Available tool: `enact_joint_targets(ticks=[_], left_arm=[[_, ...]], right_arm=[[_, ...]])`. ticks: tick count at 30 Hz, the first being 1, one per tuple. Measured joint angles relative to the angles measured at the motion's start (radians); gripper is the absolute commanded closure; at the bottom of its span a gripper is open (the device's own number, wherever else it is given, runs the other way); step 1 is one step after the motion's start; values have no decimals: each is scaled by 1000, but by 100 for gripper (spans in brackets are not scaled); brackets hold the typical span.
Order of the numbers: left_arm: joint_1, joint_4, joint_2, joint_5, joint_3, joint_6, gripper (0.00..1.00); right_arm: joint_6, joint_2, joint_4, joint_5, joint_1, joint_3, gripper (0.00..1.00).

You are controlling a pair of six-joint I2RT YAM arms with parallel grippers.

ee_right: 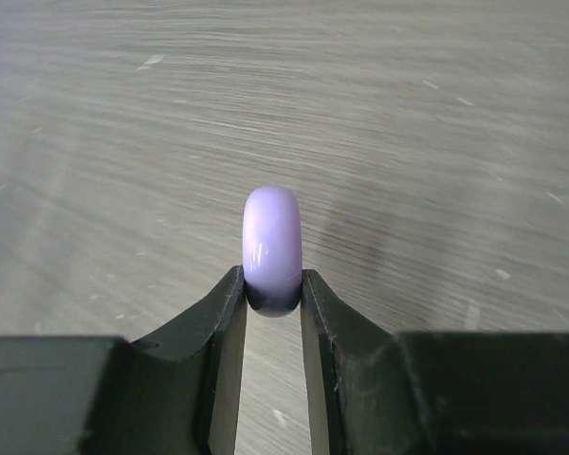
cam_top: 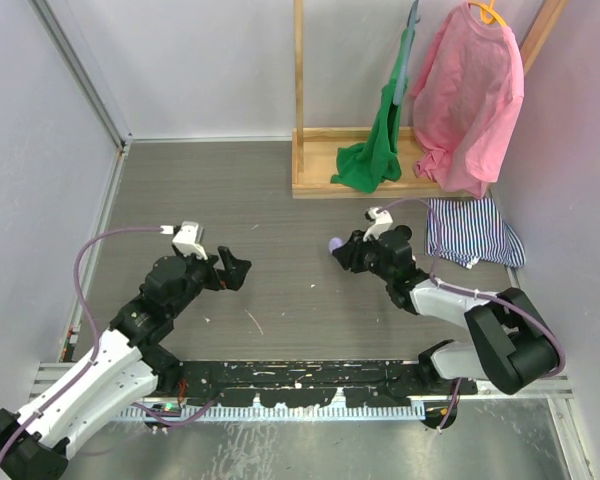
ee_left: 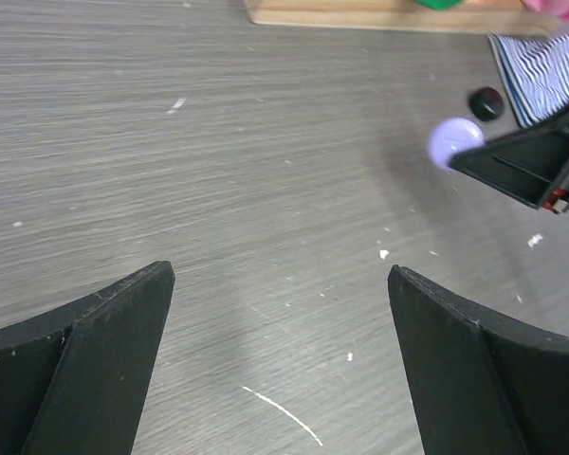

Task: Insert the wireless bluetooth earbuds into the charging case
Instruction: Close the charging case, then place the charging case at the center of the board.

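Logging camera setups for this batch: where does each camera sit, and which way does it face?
Top external: above and behind the robot, looking down on the table; both arms show, with the left gripper and the right gripper.
Left wrist: low over the table, facing the right gripper; its own open fingers frame the bottom.
Right wrist: looks along its own fingers, shut on a lilac puck-shaped case.
Shared: all three show that case.
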Motion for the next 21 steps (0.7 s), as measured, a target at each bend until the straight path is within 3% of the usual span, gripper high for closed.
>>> enact_joint_targets(ticks=[7, 12, 21], left_arm=[[0, -27, -122, -187, -56, -2, 2], [0, -40, -163, -243, -69, -3, 2], [0, -56, -132, -250, -69, -3, 2]], right_arm=[[137, 30, -40, 126, -118, -63, 79], [203, 59, -42, 181, -187, -81, 69], [268, 45, -52, 250, -235, -101, 35]])
